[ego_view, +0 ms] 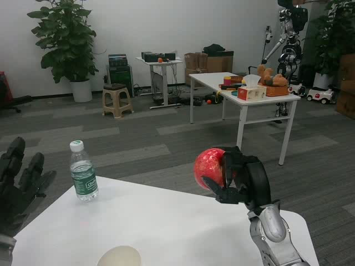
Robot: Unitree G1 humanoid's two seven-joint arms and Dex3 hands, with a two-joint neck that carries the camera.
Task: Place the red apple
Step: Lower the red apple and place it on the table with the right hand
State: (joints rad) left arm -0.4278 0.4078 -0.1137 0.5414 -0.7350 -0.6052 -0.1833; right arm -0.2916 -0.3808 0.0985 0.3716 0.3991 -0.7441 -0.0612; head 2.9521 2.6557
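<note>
— The right hand (236,180) is gripping the red apple (209,168), fingers wrapping its near side, holding it raised above the surface (183,221) toward the far right edge.

— Why up there?

— Likely it is carrying the fruit clear of the surface before setting it down; nothing is touching the apple but the hand.

— And the other?

— The left hand (19,183) is waiting off the left edge, fingers spread, holding nothing. A water bottle (83,172) is standing near the far left corner; a pale bowl (119,256) is sitting at the near edge.
</note>
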